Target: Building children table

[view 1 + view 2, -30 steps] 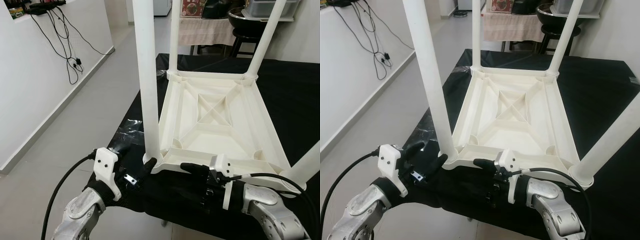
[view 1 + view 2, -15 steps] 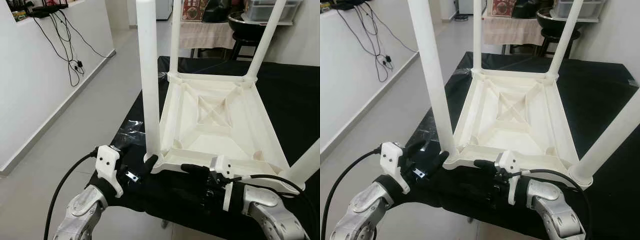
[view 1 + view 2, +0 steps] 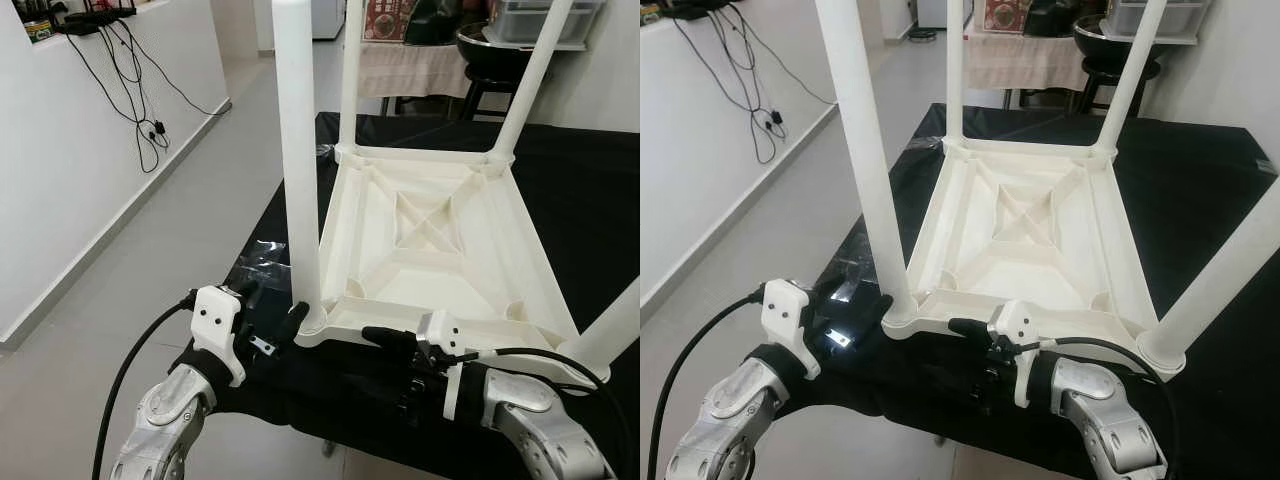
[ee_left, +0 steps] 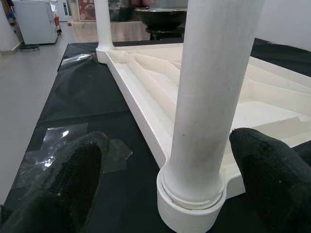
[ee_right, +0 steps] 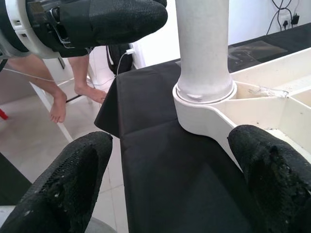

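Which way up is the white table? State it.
Upside down: the white table rests top-down on the black cloth, its legs pointing up.

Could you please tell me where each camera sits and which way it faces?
Eye views: on the head, looking down at the upturned table; both arms show, left claw, right claw.
Left wrist view: along its black fingers at the near leg.
Right wrist view: along its fingers toward the same leg; left claw and a person's bare feet beyond.

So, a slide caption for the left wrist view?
Open left gripper pointing at the near leg of the upturned white table.
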Robot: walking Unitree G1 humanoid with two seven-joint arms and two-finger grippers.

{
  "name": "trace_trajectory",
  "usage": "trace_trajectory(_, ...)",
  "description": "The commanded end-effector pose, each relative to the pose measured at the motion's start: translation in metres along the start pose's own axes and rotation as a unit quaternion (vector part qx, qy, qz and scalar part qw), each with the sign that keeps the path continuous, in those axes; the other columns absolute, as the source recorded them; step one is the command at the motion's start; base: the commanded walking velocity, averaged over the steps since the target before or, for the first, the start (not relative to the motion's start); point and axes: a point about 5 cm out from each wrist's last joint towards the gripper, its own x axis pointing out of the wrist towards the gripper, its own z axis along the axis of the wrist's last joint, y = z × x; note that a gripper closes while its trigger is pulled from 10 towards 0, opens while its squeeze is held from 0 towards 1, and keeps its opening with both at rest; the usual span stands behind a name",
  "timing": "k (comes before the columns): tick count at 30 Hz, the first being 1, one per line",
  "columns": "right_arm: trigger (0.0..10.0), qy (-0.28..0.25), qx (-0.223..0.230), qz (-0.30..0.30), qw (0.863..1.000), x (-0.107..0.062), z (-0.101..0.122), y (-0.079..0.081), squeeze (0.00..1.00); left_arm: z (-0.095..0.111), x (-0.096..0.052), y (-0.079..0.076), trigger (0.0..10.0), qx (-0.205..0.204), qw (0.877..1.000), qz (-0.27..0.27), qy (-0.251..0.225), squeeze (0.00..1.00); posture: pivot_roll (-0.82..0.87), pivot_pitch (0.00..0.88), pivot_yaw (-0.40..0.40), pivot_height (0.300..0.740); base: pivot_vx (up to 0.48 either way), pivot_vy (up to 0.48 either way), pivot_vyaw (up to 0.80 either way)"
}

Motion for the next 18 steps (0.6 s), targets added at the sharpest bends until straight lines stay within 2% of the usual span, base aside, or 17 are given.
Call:
trace_trajectory(1, 10.0, -0.002, -0.002, 0.007, 1.000, 0.0048, -0.0012, 0.0022, 0.00, -0.0020, 0.0007, 0.0011, 10.0, 0.005, 1.000, 0.009, 0.002, 0.00, -0.03, 0.032, 0.013, 0.740, 0.000, 0.000, 0.00)
trace_trajectory(18, 10.0, -0.005, -0.005, -0.001, 1.000, 0.0129, -0.0025, 0.0041, 0.00, -0.0060, 0.0009, 0.0008, 10.0, 0.021, 1.000, 0.011, 0.007, 0.00, -0.02, 0.035, 0.015, 0.740, 0.000, 0.000, 0.00)
